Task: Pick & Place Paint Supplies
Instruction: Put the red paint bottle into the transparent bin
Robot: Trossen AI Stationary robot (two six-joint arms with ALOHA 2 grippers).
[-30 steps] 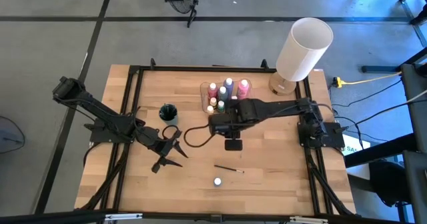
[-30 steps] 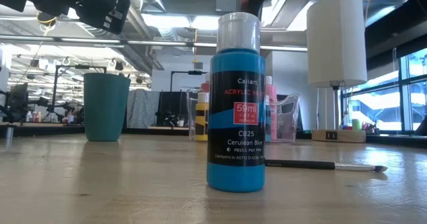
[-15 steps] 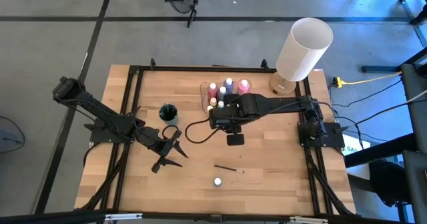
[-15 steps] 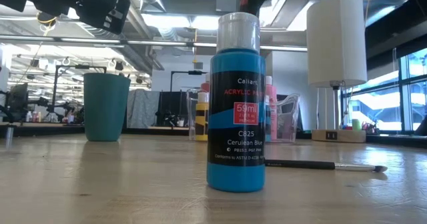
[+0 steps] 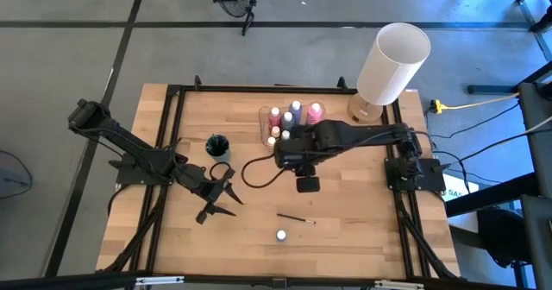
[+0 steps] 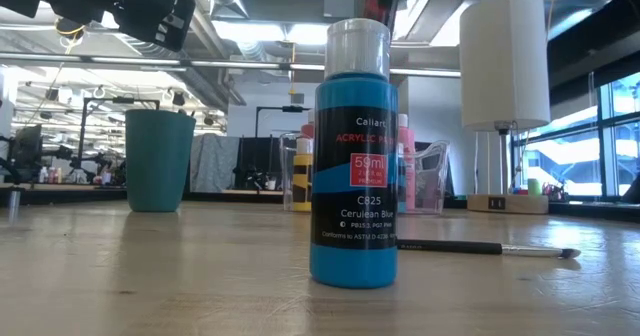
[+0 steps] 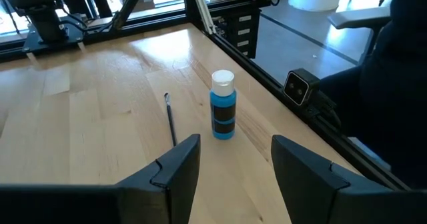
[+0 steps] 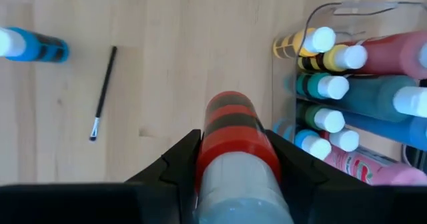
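My right gripper [image 8: 233, 141] hangs over the table's middle [image 5: 291, 159], shut on a red paint bottle [image 8: 233, 127] with a clear cap, just on the near side of a clear container [image 5: 278, 110]. Several paint bottles [image 8: 340, 84] stand upright in that container. A blue bottle [image 7: 223, 105] stands on its base near the front edge [image 5: 281, 235]. A thin dark paintbrush [image 5: 296, 218] lies flat beside it. My left gripper [image 7: 233, 151] waits open at the left [image 5: 231, 193], pointing toward the blue bottle. My right gripper pinches the red bottle's sides [image 8: 205, 159] between its two fingers, coming from above and pointing steeply down. The cap end sits back between the fingers, and the bottle's bottom [image 8: 232, 104] reaches past the fingertips. The bottle is lifted clear of the table.
A teal cup [image 5: 217, 145] stands left of the container. A big white cylindrical lamp [image 5: 392, 61] stands at the far right corner. A black cable [image 5: 250, 173] loops below my right arm. Bare wood lies between the cup, the brush and the right rail.
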